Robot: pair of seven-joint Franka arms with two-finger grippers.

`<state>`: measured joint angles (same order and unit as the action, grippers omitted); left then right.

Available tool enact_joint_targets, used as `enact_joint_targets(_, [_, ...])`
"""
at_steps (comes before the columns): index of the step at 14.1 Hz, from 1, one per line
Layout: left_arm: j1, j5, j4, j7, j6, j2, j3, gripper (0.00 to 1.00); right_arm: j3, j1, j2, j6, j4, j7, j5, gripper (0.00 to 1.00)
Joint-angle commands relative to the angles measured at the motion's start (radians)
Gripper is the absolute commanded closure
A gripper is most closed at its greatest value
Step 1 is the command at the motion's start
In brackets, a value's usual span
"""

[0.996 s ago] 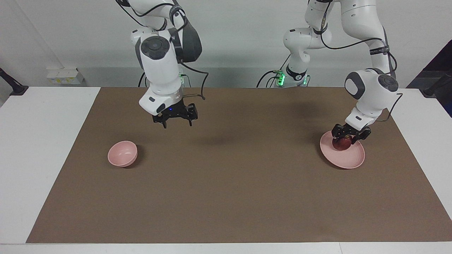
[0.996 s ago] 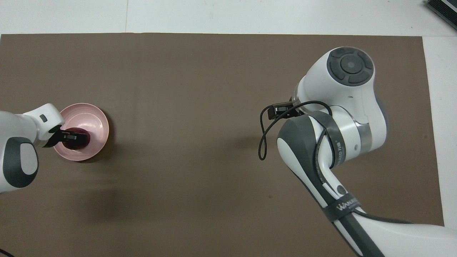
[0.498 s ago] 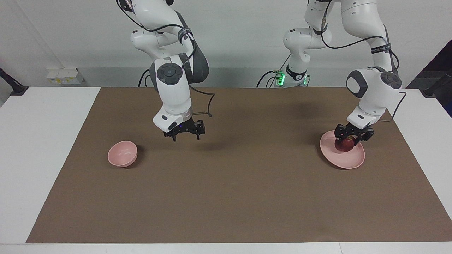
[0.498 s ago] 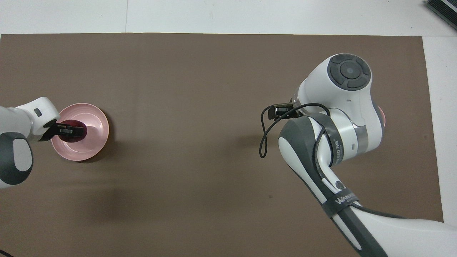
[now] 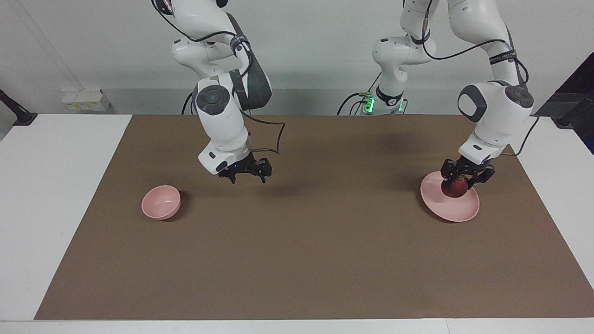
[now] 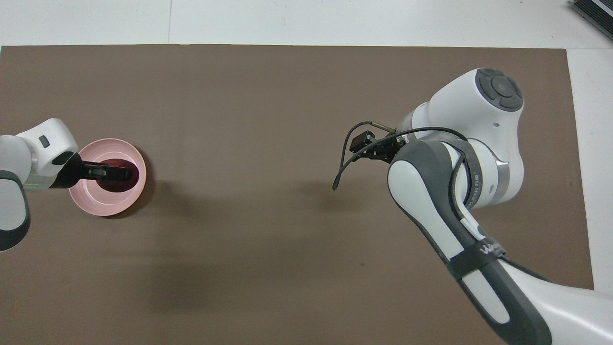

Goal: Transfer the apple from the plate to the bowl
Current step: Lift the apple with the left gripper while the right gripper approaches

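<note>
The dark red apple point(image 5: 455, 188) is in my left gripper point(image 5: 466, 181), which is shut on it from above, well above the pale pink plate point(image 5: 452, 210) at the left arm's end of the brown mat. In the overhead view the apple point(image 6: 118, 173) shows between the fingers over the plate point(image 6: 103, 203). The small pink bowl point(image 5: 161, 202) stands at the right arm's end. My right gripper point(image 5: 247, 175) hangs open and empty in the air over the mat, beside the bowl toward the table's middle. In the overhead view the right arm hides the bowl.
A brown mat point(image 5: 297, 260) covers most of the white table point(image 5: 51, 195). The right arm's wrist and a loose black cable point(image 6: 345, 167) hang over the mat at the bowl's end.
My right gripper has come lower and moved toward the table's middle. My left gripper, shut on the apple, has shifted slightly over the plate and has risen clearly.
</note>
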<state>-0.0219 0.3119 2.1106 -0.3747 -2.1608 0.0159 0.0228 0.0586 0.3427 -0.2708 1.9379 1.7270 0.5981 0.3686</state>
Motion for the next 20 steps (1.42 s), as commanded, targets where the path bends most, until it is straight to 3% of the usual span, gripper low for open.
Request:
enact_joint_targets(1, [-0.003,0.116,-0.008,-0.001,0.026,0.006,-0.027,1.0,-0.008,-0.008,0.013,-0.01,0.019,0.171,0.116,0.0])
enact_joint_targets(5, [-0.012,0.399,0.003,-0.001,0.036,0.016,-0.089,1.0,-0.008,-0.001,-0.001,0.001,0.019,0.406,0.271,0.0])
enact_joint_targets(13, [-0.012,0.875,0.032,0.0,0.018,0.049,-0.19,1.0,-0.008,0.001,-0.025,0.054,0.028,0.529,0.594,0.0])
enact_joint_targets(17, [-0.012,0.981,0.042,0.0,0.013,0.062,-0.24,1.0,-0.008,0.067,-0.028,0.18,0.077,0.532,0.834,0.0])
enact_joint_targets(20, [-0.012,1.019,0.046,0.002,-0.014,0.065,-0.279,1.0,-0.008,0.076,-0.028,0.181,0.088,0.496,0.975,0.0])
